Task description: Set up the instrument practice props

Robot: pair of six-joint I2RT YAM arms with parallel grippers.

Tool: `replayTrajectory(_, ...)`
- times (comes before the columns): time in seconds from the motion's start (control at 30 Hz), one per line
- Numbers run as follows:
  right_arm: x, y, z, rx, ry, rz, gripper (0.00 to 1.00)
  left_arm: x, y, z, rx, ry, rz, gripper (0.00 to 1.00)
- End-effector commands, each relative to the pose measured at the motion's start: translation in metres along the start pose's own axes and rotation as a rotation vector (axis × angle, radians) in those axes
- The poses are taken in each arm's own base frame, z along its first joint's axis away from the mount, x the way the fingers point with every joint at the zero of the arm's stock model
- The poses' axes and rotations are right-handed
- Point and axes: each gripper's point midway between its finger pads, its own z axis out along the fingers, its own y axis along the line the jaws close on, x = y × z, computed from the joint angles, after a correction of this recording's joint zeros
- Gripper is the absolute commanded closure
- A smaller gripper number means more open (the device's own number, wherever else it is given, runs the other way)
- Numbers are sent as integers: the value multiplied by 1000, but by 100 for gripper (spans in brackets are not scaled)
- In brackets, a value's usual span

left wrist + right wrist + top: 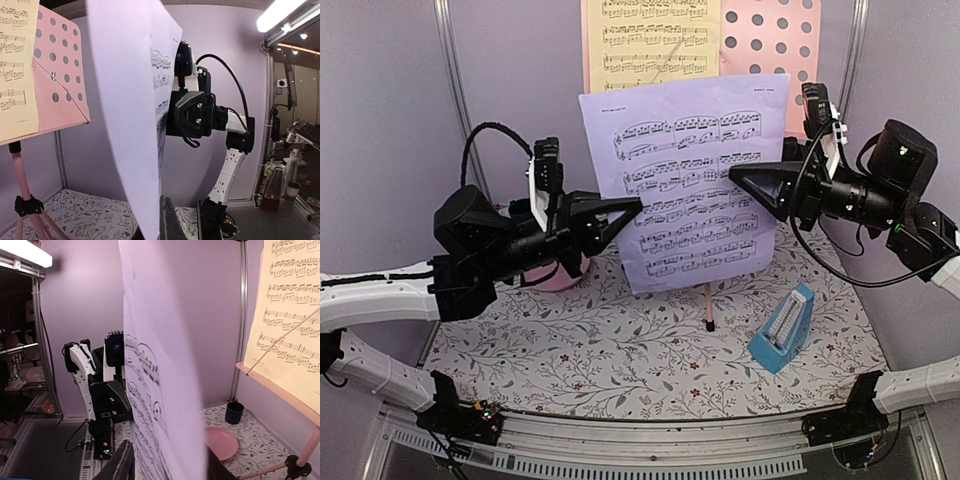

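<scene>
Lavender sheet (690, 180) pinched by left pincer (638, 205), right pincer (732, 172) parted, over floral tabletop (620, 350).

We see soft, even light from overhead — a tube (283, 16) burns out white in both wrist views. The lavender sheet (160, 365), close to the lenses, blurs; a post (42, 340) bows outward near the edge.

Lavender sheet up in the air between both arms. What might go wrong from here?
1. The lavender sheet hangs in mid-air, pinched at one edge by the left gripper, while the right gripper has its jaws apart around the other edge: it may sag, twist or slip.
2. The yellow sheet already rests on the music stand; swinging the lavender one in could dislodge it.
</scene>
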Motion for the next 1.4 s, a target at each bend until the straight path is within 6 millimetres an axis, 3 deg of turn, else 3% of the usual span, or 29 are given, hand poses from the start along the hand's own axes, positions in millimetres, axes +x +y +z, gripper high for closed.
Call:
replayTrajectory(0.0,-31,-39,-24,262,-86,-38,48,-29,34,4,-207,-30,-10,100)
replayTrajectory(0.07,-43,-57,-35,377,-109,-57,40,-40,49,5,-279,-27,-8,100)
replayTrajectory(0.3,-83,-121,-62,788,-120,-175,42,-80,86,6,-425,-41,-17,100)
replayTrajectory(0.53,-103,-156,-46,937,-61,-277,53,-106,102,6,-481,-71,0,100)
replayTrajectory(0.87,-89,-193,-2,982,55,-353,57,-136,106,4,-491,-119,62,100)
replayTrajectory(1.1,-85,-210,6,1046,89,-417,61,-141,110,10,-485,-106,100,100)
replayTrajectory(1.37,-81,-219,7,1093,126,-457,79,-147,114,18,-471,-90,144,100)
